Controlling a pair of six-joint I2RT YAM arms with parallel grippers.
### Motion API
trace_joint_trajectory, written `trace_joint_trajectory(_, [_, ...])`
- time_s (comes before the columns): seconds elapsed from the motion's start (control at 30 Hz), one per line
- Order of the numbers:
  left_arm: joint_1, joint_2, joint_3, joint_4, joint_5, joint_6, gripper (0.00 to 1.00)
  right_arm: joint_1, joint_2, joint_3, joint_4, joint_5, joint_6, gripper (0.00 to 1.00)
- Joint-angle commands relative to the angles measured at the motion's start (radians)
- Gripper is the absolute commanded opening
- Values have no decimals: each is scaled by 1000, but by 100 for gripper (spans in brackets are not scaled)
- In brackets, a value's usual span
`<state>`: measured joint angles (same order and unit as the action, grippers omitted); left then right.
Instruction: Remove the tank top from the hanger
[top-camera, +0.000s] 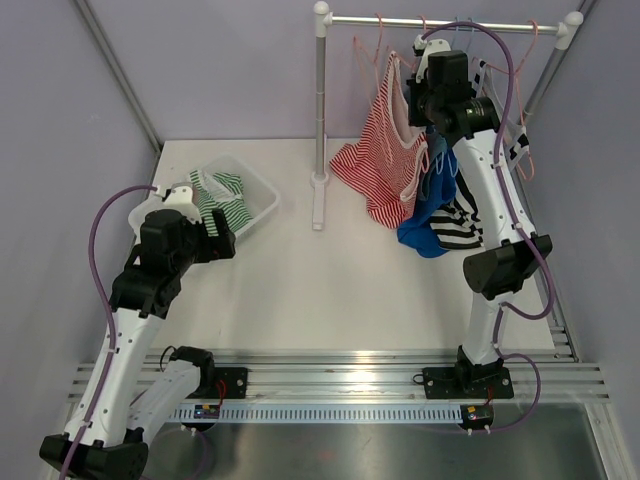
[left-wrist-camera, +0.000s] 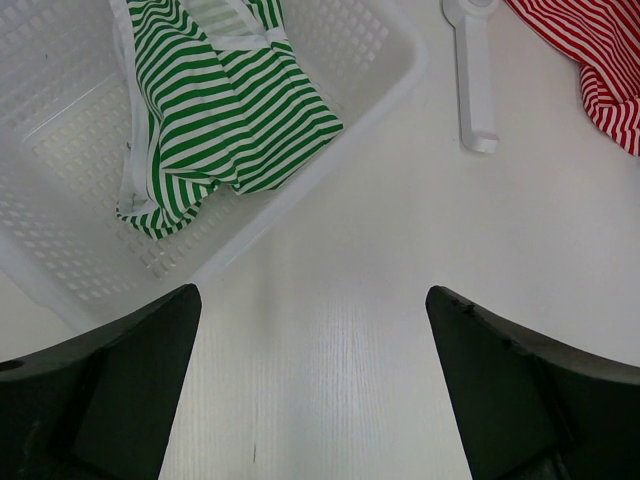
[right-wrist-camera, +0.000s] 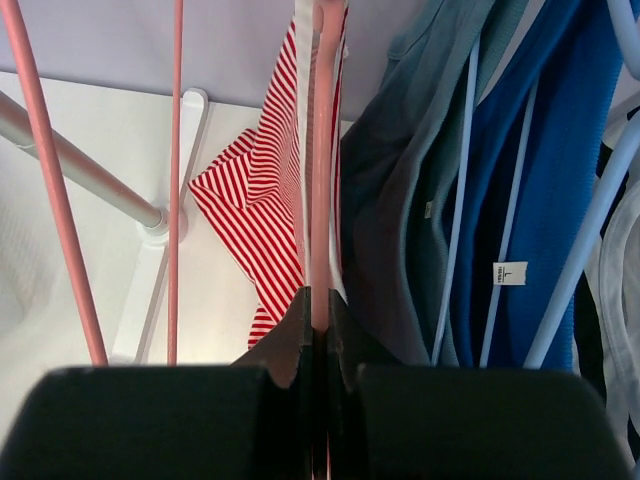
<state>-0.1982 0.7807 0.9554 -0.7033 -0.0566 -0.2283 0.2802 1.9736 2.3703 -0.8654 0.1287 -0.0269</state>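
The red-and-white striped tank top (top-camera: 375, 165) hangs from a pink hanger (top-camera: 381, 48) on the rack's rail, its lower part draped down to the table. High up by the rail, my right gripper (top-camera: 413, 88) is at this garment's right shoulder. In the right wrist view its jaws (right-wrist-camera: 320, 300) are shut on the pink hanger (right-wrist-camera: 321, 150), with the tank top's (right-wrist-camera: 262, 205) white-edged strap lying right against the bar. I cannot tell whether the strap is pinched too. My left gripper (left-wrist-camera: 312, 300) hangs open over bare table, next to the basket, with nothing in it.
A white basket (top-camera: 262, 195) at the left holds a green-striped top (top-camera: 222, 195). The rack's upright pole (top-camera: 320, 110) and foot stand mid-table. A blue top (top-camera: 432, 215) and a black-and-white striped one (top-camera: 460, 228) hang right of the red one, with other hangers alongside.
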Motion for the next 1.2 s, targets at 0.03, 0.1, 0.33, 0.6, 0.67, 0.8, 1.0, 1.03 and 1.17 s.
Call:
trace_joint_trajectory(0.03, [-3, -12, 2, 57, 49, 18, 99, -6, -30, 52, 51, -26, 18, 0])
trace_joint_trajectory(0.1, [-3, -11, 3, 59, 50, 17, 99, -6, -44, 60, 58, -47, 21, 0])
trace_joint_trajectory(0.33, [-3, -6, 13, 56, 51, 7, 99, -4, -108, 69, 77, -47, 51, 0])
trace_joint_trajectory(0.6, [-3, 11, 51, 62, 130, -25, 99, -4, -277, -94, 104, -86, 62, 0])
trace_joint_trajectory(0.67, [-3, 15, 75, 67, 139, -40, 99, -6, -317, -166, 103, -110, 71, 0])
trace_joint_trajectory(0.8, [-7, 40, 163, 57, 143, -59, 99, -4, -447, -305, 86, -172, 82, 0])
trace_joint_trajectory(1.0, [-117, 143, 391, 74, 108, -97, 99, -4, -655, -522, 63, -190, 110, 0])
trace_joint_trajectory(1.03, [-203, 166, 428, 86, 84, -94, 99, -4, -680, -558, 40, -195, 111, 0])
trace_joint_trajectory(1.17, [-459, 334, 566, 162, -60, -34, 99, -4, -844, -657, -3, -213, 124, 0])
